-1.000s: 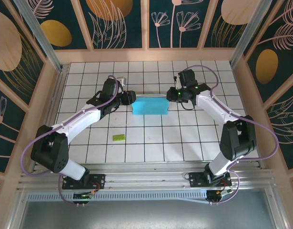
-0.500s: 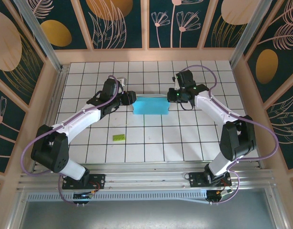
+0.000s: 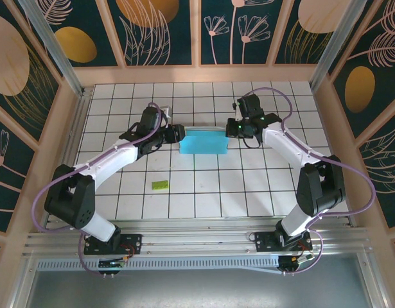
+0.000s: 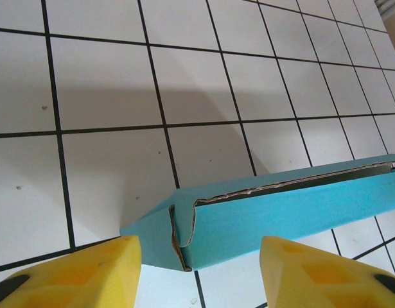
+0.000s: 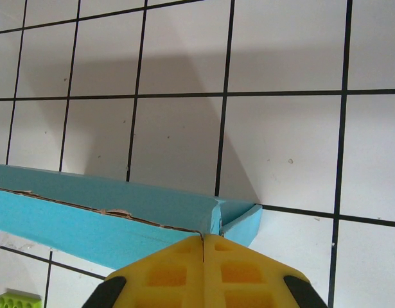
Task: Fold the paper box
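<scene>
The paper box [image 3: 202,142] is a shallow light blue rectangle lying in the middle of the tiled table, about two tiles wide. My left gripper [image 3: 178,133] sits at its left end, open. In the left wrist view the yellow fingers [image 4: 88,273] stand either side of the box's left corner [image 4: 184,240] without touching it; a tucked flap with a raw card edge shows there. My right gripper [image 3: 230,130] is at the box's right end. Its jaws are shut, with the closed tips [image 5: 203,239] against the top edge of the box [image 5: 88,224] by its right corner.
A tiny green rectangular piece [image 3: 160,185] lies on the tiles in front of the left arm; it also peeks into the bottom left corner of the right wrist view [image 5: 17,299]. Wooden walls ring the white tiled table [image 3: 248,186].
The right gripper's jaws have closed fully and it has stayed in place at the box's right end. The left gripper and the box have barely moved.
</scene>
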Action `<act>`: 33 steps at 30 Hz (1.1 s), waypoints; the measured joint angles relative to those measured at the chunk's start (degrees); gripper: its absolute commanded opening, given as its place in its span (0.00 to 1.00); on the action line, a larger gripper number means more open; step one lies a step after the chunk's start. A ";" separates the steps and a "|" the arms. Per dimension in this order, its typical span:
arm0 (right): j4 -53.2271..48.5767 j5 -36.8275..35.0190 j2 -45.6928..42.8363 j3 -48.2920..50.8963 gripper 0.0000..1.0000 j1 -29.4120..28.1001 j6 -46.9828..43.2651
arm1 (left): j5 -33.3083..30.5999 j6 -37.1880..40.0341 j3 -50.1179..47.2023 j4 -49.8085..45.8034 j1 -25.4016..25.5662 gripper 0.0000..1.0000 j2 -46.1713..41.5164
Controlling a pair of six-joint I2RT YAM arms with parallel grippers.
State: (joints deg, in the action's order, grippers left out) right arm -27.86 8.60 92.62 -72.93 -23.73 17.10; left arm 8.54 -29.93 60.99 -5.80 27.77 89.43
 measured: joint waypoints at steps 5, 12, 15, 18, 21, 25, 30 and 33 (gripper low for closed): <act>0.02 0.00 0.00 0.00 0.00 0.00 0.35 | -0.02 -0.59 0.39 0.02 0.00 0.41 1.16; 0.02 0.02 0.00 0.00 0.00 0.00 0.37 | -0.70 -1.38 0.96 0.09 0.00 0.33 2.80; 0.00 0.02 0.00 0.00 0.00 0.00 0.37 | -1.11 -1.38 1.18 0.17 0.00 0.34 3.21; 0.00 0.02 0.00 0.00 0.00 0.00 0.37 | -1.84 -1.36 1.88 0.17 0.00 0.35 3.45; 0.00 0.02 0.00 0.00 0.00 0.00 0.37 | -2.69 -1.25 2.54 0.44 0.00 0.34 3.45; 0.00 0.02 0.00 0.00 0.00 0.00 0.35 | -3.15 -1.07 2.95 0.81 0.00 0.28 3.45; 0.02 0.02 0.00 0.00 0.00 0.00 0.35 | -3.23 -0.87 3.80 0.85 0.00 0.23 3.52; 0.00 0.02 0.00 0.00 0.00 0.00 0.37 | -3.10 -0.85 3.91 0.85 0.00 0.18 3.61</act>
State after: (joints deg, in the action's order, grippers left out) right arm -27.86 8.62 92.62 -72.93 -23.73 17.47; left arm 5.43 -30.79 64.90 -4.95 27.77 93.03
